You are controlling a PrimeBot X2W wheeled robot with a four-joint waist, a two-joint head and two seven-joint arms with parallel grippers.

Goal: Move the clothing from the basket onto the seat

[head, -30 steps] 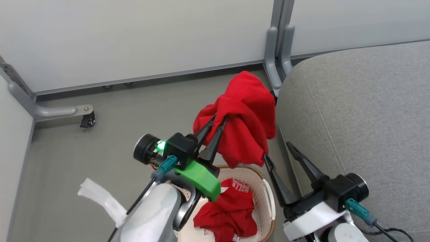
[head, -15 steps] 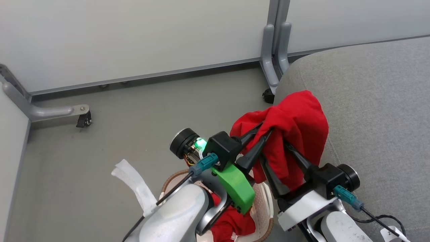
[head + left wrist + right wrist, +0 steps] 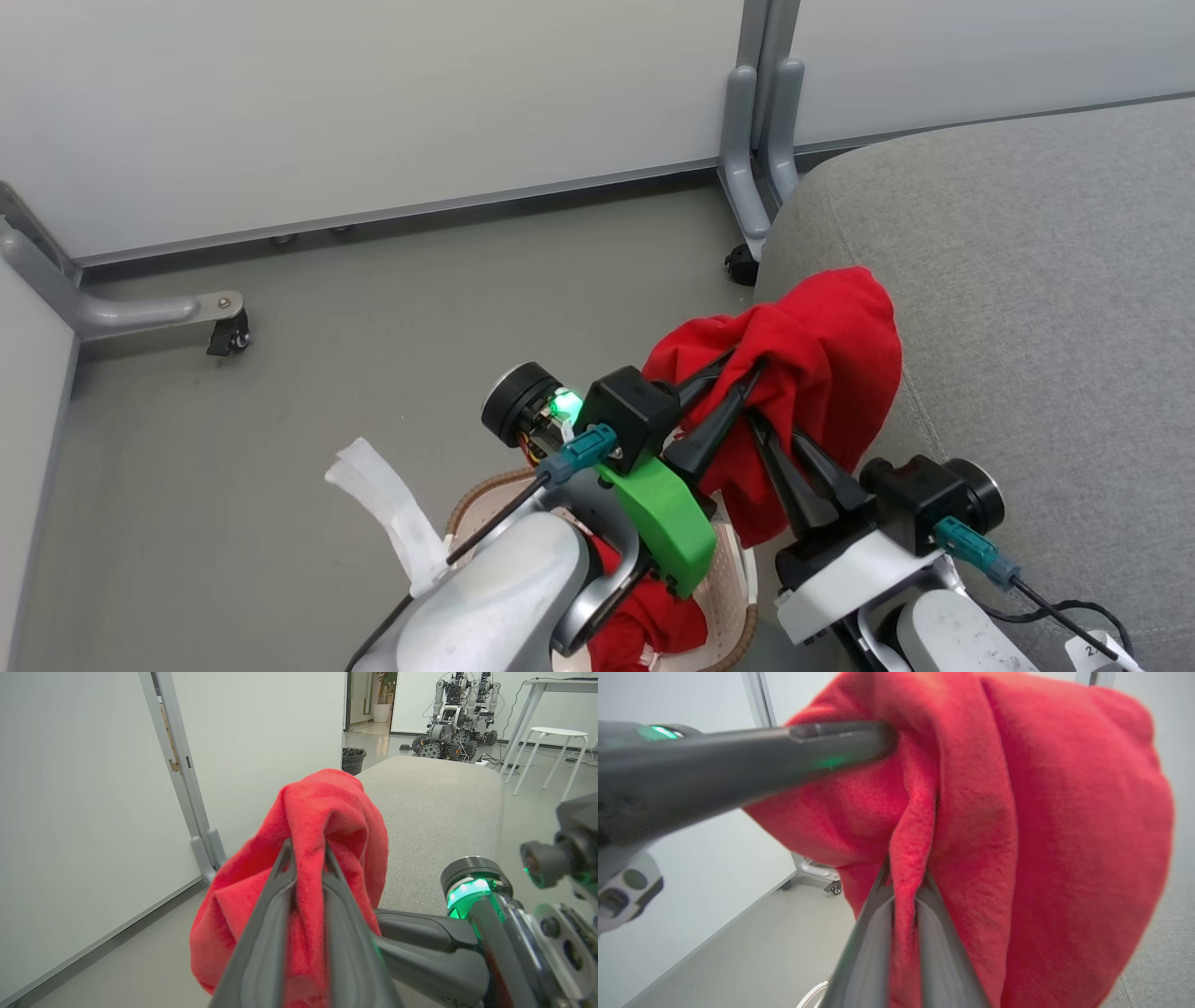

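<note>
Head view: the left tool (image 3: 740,366) and the right tool (image 3: 777,437) both pinch a bunched red garment (image 3: 831,336), held aloft at the left edge of the grey seat (image 3: 1027,280) and not yet set down. A second red garment (image 3: 644,625) lies in the basket (image 3: 736,571) below, so the job looks less than half done. Both forearms reach up and toward the garment, with their fingers converging.

Left wrist view: the left tool's fingers press together on a fold, and the seat stretches beyond.

Right wrist view: the right tool's fingers clamp another fold, and a finger of the left tool crosses at the upper left.
</note>
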